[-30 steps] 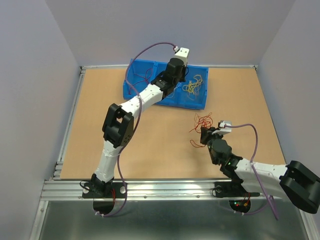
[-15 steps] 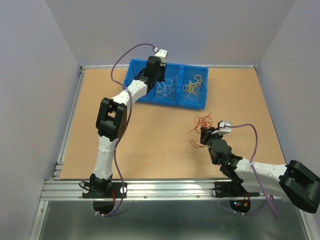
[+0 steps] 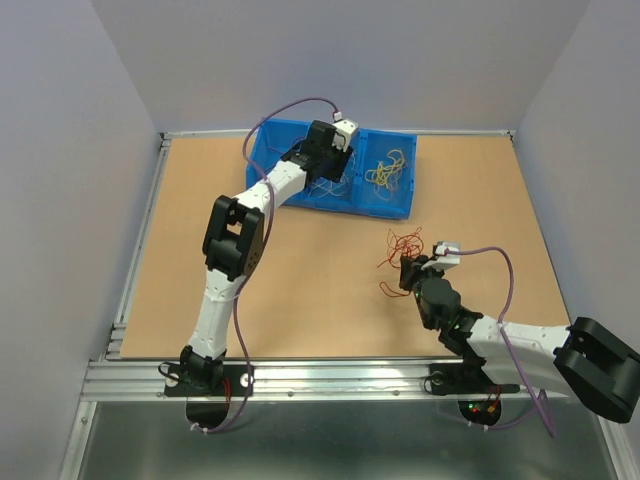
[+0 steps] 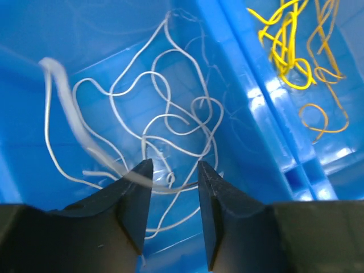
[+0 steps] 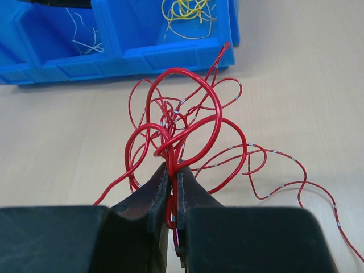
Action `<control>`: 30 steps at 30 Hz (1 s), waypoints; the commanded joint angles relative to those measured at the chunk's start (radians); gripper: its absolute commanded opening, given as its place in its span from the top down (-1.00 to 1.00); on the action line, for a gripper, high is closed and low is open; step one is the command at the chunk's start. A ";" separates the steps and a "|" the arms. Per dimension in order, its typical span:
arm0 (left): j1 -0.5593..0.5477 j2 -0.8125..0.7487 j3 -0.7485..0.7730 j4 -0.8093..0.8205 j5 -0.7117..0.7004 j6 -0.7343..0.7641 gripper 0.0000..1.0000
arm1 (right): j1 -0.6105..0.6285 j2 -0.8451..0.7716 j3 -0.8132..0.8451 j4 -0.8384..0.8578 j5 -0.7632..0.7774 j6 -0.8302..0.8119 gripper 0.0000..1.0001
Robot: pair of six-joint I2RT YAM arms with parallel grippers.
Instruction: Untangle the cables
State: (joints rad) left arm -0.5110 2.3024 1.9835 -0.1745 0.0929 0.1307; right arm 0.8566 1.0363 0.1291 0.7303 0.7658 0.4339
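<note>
A clump of red cables (image 5: 182, 114) is held up over the table in front of the blue bin (image 3: 400, 205), and my right gripper (image 5: 173, 168) is shut on several of its strands. The top view shows that gripper (image 3: 408, 268) just below the red cables (image 3: 405, 243). My left gripper (image 4: 173, 165) hangs open over the bin's middle compartment, above loose white cables (image 4: 165, 108). One blurred white strand crosses in front of its left finger (image 4: 133, 199). Yellow cables (image 4: 284, 40) lie in the compartment to the right. From above, the left gripper (image 3: 330, 150) is over the bin.
The blue bin's dividing wall (image 4: 250, 114) runs between the white and the yellow cables. The bin stands at the table's far edge, by the back wall. Both arm bases sit on the metal rail (image 3: 330, 375) at the near edge.
The left arm swung left over the bin, then back over the middle compartment, and its gripper opened; a white strand is dropping from it. The right arm and red clump have not moved.
</note>
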 commanded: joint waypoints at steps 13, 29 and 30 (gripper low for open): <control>-0.023 -0.564 -0.511 0.215 0.210 0.125 -0.98 | -0.005 -0.004 0.014 0.027 -0.209 -0.067 0.99; -0.224 -0.827 -1.017 0.443 0.584 0.398 -0.95 | -0.007 -0.113 -0.045 0.078 -0.545 -0.156 0.99; -0.231 -0.815 -1.017 0.440 0.584 0.406 -0.94 | -0.005 -0.111 -0.043 0.078 -0.571 -0.164 0.99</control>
State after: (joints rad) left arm -0.7082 1.5005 0.9745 0.1967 0.6189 0.4557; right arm 0.8566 0.9386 0.1101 0.7422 0.2863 0.3107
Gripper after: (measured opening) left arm 0.980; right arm 0.094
